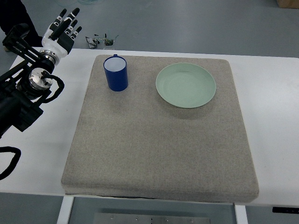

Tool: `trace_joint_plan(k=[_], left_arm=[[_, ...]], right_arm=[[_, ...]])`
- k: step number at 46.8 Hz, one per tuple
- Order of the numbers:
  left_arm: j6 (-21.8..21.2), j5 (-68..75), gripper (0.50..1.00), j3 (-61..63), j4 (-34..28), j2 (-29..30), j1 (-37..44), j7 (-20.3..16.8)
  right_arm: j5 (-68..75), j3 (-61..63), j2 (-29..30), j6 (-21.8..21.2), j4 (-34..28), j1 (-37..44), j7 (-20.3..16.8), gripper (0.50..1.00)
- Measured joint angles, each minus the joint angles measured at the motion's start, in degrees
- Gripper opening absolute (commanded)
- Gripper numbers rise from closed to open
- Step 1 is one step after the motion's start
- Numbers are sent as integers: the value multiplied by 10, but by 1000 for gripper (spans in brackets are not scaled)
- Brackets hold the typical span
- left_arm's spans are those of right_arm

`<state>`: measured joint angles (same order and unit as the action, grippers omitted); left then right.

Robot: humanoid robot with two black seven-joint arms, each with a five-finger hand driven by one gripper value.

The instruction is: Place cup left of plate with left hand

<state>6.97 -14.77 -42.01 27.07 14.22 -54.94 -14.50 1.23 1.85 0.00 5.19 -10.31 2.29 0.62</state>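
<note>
A mat (159, 140) lies on the tabletop (271, 116), covering most of its middle. The cup (116, 73) stands upright on the mat at about eleven o'clock. The plate (185, 85) rests at one o'clock, to the cup's right and apart from it. The left robot hand (64, 29) sits beyond the mat's ten o'clock corner, seemingly above the tabletop's far edge.

Grey mat (159, 149) on white table (271, 121), grey floor (187, 23) beyond.

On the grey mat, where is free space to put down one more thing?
The whole near part of the grey felt mat, below the blue plastic cup and the round pale green plate, is bare. The strip between cup and plate is narrower. The far edge is crowded.
</note>
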Motion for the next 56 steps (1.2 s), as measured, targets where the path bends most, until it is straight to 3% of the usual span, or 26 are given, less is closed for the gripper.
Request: trace_joint_plan(k=[10, 56], left_arm=[[49, -15, 996, 0, -8, 0, 3, -3], [47, -6, 996, 4, -14, -1, -18, -4]], right_arm=[[0, 0, 0, 0, 0, 0, 0, 934], [2, 6, 0, 2, 0, 1, 0, 934]])
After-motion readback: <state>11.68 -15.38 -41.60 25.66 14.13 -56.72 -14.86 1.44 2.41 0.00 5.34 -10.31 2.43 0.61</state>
